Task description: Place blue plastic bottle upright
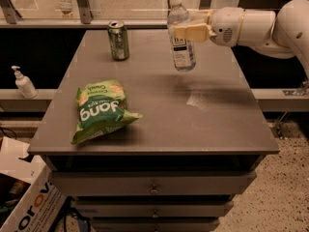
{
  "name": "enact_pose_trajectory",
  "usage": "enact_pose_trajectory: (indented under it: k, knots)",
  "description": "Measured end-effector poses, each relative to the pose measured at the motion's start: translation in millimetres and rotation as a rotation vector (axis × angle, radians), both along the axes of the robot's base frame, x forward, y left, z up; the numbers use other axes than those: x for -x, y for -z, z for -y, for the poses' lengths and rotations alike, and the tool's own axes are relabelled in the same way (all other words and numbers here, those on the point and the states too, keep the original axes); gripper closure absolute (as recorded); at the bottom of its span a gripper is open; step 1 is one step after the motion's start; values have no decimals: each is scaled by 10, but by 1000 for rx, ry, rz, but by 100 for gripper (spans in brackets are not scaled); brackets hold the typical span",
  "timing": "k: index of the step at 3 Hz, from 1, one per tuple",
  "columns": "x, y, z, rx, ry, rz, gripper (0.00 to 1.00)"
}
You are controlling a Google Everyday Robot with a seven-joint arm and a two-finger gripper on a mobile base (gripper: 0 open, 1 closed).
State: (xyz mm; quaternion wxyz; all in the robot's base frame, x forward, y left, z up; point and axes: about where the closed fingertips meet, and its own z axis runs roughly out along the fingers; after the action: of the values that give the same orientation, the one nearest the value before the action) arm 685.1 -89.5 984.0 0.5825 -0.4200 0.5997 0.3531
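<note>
The blue plastic bottle [181, 35] is clear with a white cap and a pale label with a dark text panel. It hangs almost upright, slightly tilted, at the back right of the grey table [212, 124], its base just above the top. My gripper [186, 30] comes in from the right on a white arm [256, 25], with its tan fingers [193, 32] shut on the bottle's upper body.
A green soda can [119, 40] stands upright at the back left of the table. A green snack bag [100, 109] lies front left. A white pump dispenser bottle [22, 82] stands on a ledge to the left. A cardboard box [26, 204] sits on the floor lower left.
</note>
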Motion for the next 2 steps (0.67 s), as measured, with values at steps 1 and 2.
enact_pose_trajectory:
  k: [1, 2]
  knots:
    - [-9, 138, -1, -47, -10, 26, 100]
    - [-25, 299, -1, -71, -10, 13, 100]
